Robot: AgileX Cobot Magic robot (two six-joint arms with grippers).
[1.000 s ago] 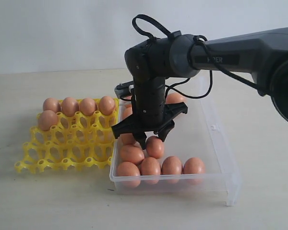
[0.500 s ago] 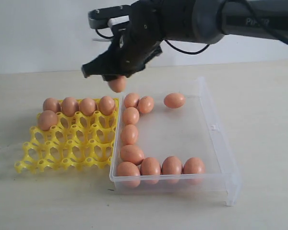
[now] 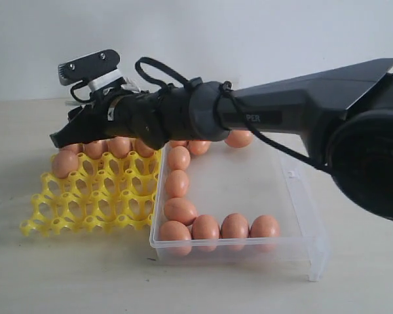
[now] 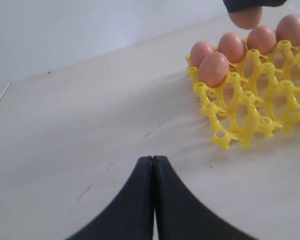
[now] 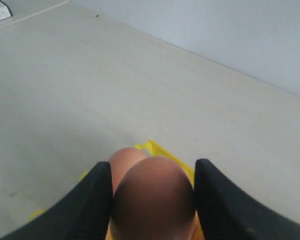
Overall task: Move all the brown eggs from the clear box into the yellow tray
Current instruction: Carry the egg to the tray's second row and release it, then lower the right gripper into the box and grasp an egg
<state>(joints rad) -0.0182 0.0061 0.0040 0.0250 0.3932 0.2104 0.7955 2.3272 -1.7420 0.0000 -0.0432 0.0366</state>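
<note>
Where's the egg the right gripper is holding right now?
The egg sits in the right gripper, on the exterior view's left, just above the tray's far row of eggs.

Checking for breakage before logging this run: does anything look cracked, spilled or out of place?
Nothing stands out. The eggs in the yellow tray sit in their cups, those in the clear box lie whole along its walls, and the right end effector holds one egg intact. No cracks or spills show.
</note>
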